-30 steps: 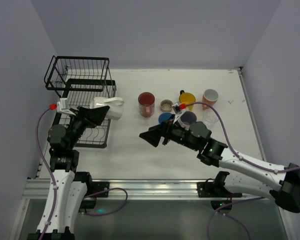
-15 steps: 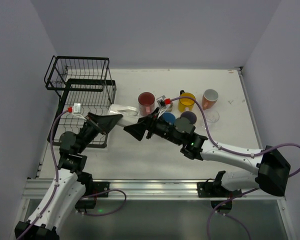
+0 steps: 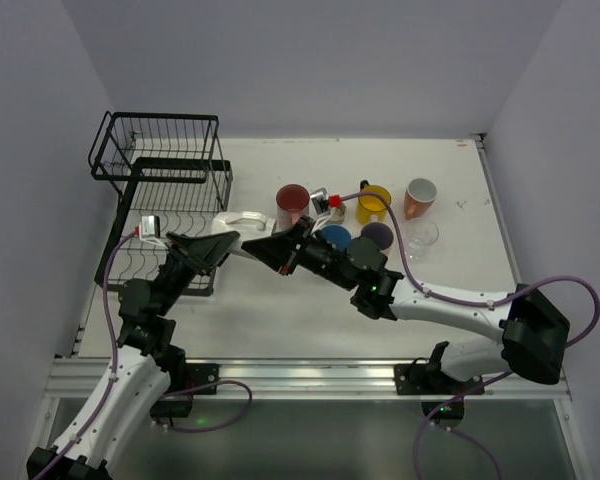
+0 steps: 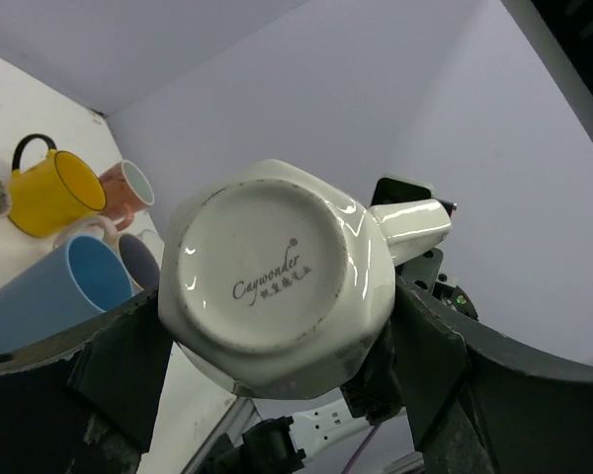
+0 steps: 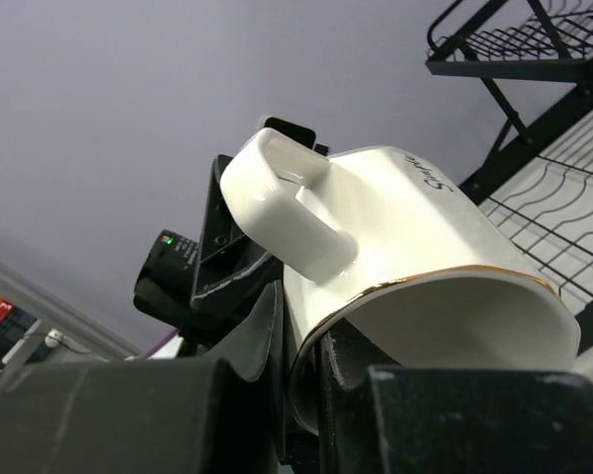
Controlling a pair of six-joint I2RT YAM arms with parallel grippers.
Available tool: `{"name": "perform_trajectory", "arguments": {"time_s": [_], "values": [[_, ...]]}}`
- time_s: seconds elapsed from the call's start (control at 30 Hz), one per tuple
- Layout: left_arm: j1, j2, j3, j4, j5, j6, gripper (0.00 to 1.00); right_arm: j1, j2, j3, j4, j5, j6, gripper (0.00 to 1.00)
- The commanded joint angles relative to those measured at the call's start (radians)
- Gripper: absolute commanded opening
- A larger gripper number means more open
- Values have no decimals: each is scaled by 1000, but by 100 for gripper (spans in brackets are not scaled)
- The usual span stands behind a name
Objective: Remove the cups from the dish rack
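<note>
A white mug (image 3: pixel 242 218) hangs on its side over the table between both grippers, right of the black wire dish rack (image 3: pixel 160 150). My right gripper (image 3: pixel 252 243) is shut on its gold-edged rim (image 5: pixel 415 286), one finger inside and one outside, below the handle. My left gripper (image 3: pixel 223 240) has a finger along each side of the mug's base (image 4: pixel 277 276); whether they still press on it does not show. On the table stand a red cup (image 3: pixel 292 205), yellow mug (image 3: pixel 374 200), salmon cup (image 3: pixel 419 197), blue cup (image 3: pixel 332 237), dark cup (image 3: pixel 377 235) and clear glass (image 3: pixel 422 235).
No cup shows in the rack's upper basket (image 5: pixel 534 49) or lower tray (image 3: pixel 170 260). The cups cluster at mid-table right of the mug, behind my right arm (image 3: pixel 430 295). Grey walls close in the table at back and sides.
My left arm carried the white mug from the rack's edge rightward and slightly frontward. My right gripper swung left to meet it and shut on the rim.
</note>
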Motion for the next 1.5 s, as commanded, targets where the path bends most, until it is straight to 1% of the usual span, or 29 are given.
{"name": "perform_trajectory", "arguments": {"time_s": [0.0, 0.03, 0.07, 0.1, 0.13, 0.17, 0.2, 0.23, 0.27, 0.3, 0.33, 0.37, 0.4, 0.47, 0.5, 0.53, 0.57, 0.6, 0.63, 0.67, 0.7, 0.73, 0.77, 0.83, 0.93, 1.0, 1.07, 1.17, 1.47], "values": [[-25, -20, 35, 68, 26, 71, 84, 0, 5, 31, 90, 58, -20, 1], [-27, -21, 55, 46, 34, 103, 89, 0, -2, 20, 121, 53, -21, 0], [-30, -23, 73, -25, 36, 129, 93, 0, -15, -4, 141, 52, -21, 0], [-30, -26, 95, -70, 33, 158, 100, 0, -28, -15, 157, 49, -30, 0], [-30, -26, 144, -124, 19, 235, 100, -1, -40, -33, 176, 44, -36, 0], [-32, -26, 173, -231, 13, 285, 100, -1, -76, -41, 175, 44, -42, 0], [-32, -23, 228, -285, -7, 385, 100, -5, -98, -49, 173, 43, -61, 0], [-32, -23, 253, -343, -23, 436, 100, -8, -121, -56, 170, 43, -68, 0], [-32, -23, 300, -450, -41, 491, 100, -12, -162, -66, 161, 43, -73, 0], [-32, -27, 319, -492, -81, 575, 100, -20, -184, -64, 108, 18, -76, 0], [-32, -32, 336, -529, -98, 612, 100, -21, -201, -44, 60, 17, -84, 0], [-32, -41, 354, -611, -116, 652, 100, -21, -216, -27, 9, 18, -98, 0], [-32, -46, 388, -642, -148, 722, 100, -21, -238, -9, -111, 20, -128, 0], [-32, -53, 432, -728, -177, 787, 100, -21, -244, 49, -233, 32, -151, 0], [-30, -55, 445, -754, -223, 848, 100, -21, -232, 74, -358, 32, -157, 0], [-32, -53, 460, -820, -248, 878, 100, -21, -220, 133, -434, 32, -168, 0], [-32, -52, 488, -857, -277, 905, 100, -21, -200, 169, -589, 35, -191, 0], [-32, -47, 502, -891, -337, 950, 100, -21, -177, 205, -665, 35, -202, 0], [-32, -44, 509, -947, -363, 962, 100, -21, -117, 282, -744, 58, -214, 0], [-33, -49, 506, -962, -398, 973, 100, -21, -82, 322, -890, 67, -242, 0], [-32, -58, 494, -960, -409, 973, 100, -21, -45, 357, -955, 76, -259, 0], [-32, -76, 482, -954, -411, 973, 100, -20, 37, 437, -1024, 90, -279, 0], [-32, -93, 459, -953, -418, 973, 100, -18, 79, 513, -1140, 124, -312, 0], [-32, -102, 434, -956, -441, 978, 100, -18, 186, 577, -1227, 132, -341, 0], [-32, -113, 387, -953, -455, 995, 100, -18, 271, 663, -1318, 159, -392, 0], [-32, -112, 388, -957, -449, 1001, 100, -18, 353, 703, -1379, 182, -426, 0], [-33, -116, 387, -959, -449, 1002, 100, -18, 421, 750, -1418, 199, -452, 0], [-32, -119, 380, -953, -455, 1004, 100, -20, 475, 769, -1418, 184, -475, 0], [-32, -145, 373, -950, -455, 1004, 100, -40, 558, 781, -1416, 162, -506, 0]]}}
